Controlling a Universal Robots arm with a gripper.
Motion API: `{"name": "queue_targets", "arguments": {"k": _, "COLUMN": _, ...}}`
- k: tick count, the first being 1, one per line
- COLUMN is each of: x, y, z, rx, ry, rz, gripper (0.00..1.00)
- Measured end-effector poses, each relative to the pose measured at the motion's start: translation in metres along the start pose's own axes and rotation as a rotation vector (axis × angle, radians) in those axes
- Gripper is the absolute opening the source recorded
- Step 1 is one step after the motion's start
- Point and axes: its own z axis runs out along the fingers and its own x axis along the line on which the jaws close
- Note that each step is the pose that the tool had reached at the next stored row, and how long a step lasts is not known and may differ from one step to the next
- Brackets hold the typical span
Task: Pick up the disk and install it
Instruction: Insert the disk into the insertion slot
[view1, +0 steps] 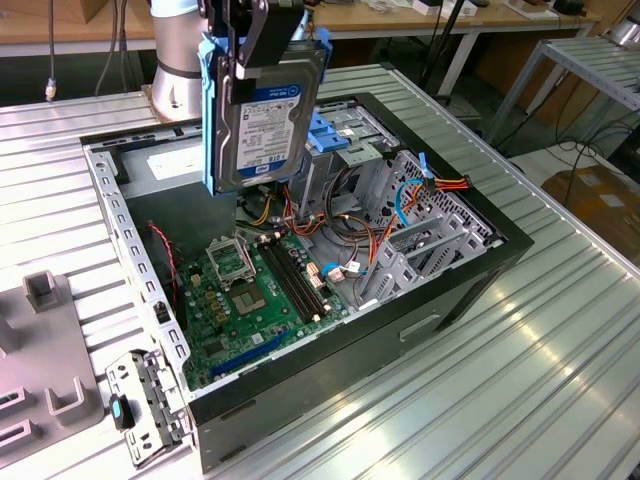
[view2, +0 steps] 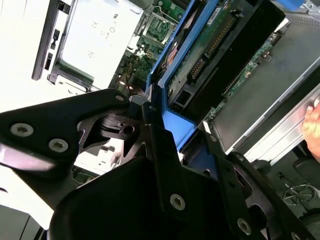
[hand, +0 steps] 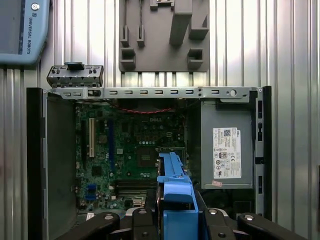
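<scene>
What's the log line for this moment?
stage: disk picked, not installed | gripper: shut on disk | pose: on edge, label toward exterior view | position: above open computer case

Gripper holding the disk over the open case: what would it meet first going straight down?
Probably the motherboard, reached first by the lower edge of the disk that the gripper holds, near the cables; depth is unclear.

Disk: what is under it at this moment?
The gripper holds the disk upright over the open case. Below it show the motherboard and some cables. Whatever lies behind the disk in the exterior view is covered.
</scene>
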Motion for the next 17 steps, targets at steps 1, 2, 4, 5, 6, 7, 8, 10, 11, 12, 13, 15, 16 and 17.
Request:
{"name": "queue_targets", "arguments": {"k": 1, "x": 0.0007, "y": 0.0000, "z": 0.0000, "rx": 0.0000, "ry": 0.0000, "rz": 0.000, "gripper": 0.37}}
{"name": "queue_targets", "arguments": {"k": 2, "x": 0.0017, "y": 0.0000, "z": 0.0001, "rx": 0.0000, "ry": -0.0001, "rz": 0.000, "gripper": 0.37}}
{"name": "queue_targets", "arguments": {"k": 4, "x": 0.0028, "y": 0.0000, "z": 0.0001, "rx": 0.0001, "ry": -0.0001, "rz": 0.000, "gripper": 0.37}}
{"name": "queue_targets", "arguments": {"k": 5, "x": 0.0029, "y": 0.0000, "z": 0.0001, "rx": 0.0001, "ry": -0.0001, "rz": 0.000, "gripper": 0.37}}
{"name": "queue_targets", "arguments": {"k": 6, "x": 0.0030, "y": 0.0000, "z": 0.0000, "rx": 0.0000, "ry": 0.0000, "rz": 0.000, "gripper": 0.37}}
{"name": "queue_targets", "arguments": {"k": 7, "x": 0.0032, "y": 0.0000, "z": 0.0001, "rx": 0.0001, "ry": -0.0001, "rz": 0.000, "gripper": 0.37}}
{"name": "queue_targets", "arguments": {"k": 8, "x": 0.0033, "y": 0.0000, "z": 0.0001, "rx": 0.0001, "ry": 0.0000, "rz": 0.000, "gripper": 0.37}}
{"name": "queue_targets", "arguments": {"k": 10, "x": 0.0042, "y": -0.0001, "z": 0.0000, "rx": 0.0000, "ry": 0.0000, "rz": 0.000, "gripper": 0.37}}
{"name": "queue_targets", "arguments": {"k": 11, "x": 0.0050, "y": -0.0001, "z": 0.0001, "rx": 0.0000, "ry": 0.0000, "rz": 0.000, "gripper": 0.37}}
{"name": "queue_targets", "arguments": {"k": 12, "x": 0.0061, "y": -0.0001, "z": 0.0001, "rx": 0.0000, "ry": 0.0000, "rz": 0.000, "gripper": 0.37}}
{"name": "queue_targets", "arguments": {"k": 13, "x": 0.0073, "y": -0.0001, "z": 0.0001, "rx": 0.0001, "ry": -0.0001, "rz": 0.000, "gripper": 0.37}}
{"name": "queue_targets", "arguments": {"k": 15, "x": 0.0103, "y": -0.0001, "z": 0.0002, "rx": 0.0001, "ry": -0.0001, "rz": 0.000, "gripper": 0.37}}
{"name": "queue_targets", "arguments": {"k": 16, "x": 0.0113, "y": -0.0001, "z": 0.0002, "rx": 0.0001, "ry": -0.0001, "rz": 0.000, "gripper": 0.37}}
{"name": "queue_targets", "arguments": {"k": 17, "x": 0.0124, "y": -0.0001, "z": 0.0002, "rx": 0.0000, "ry": 0.0000, "rz": 0.000, "gripper": 0.37}}
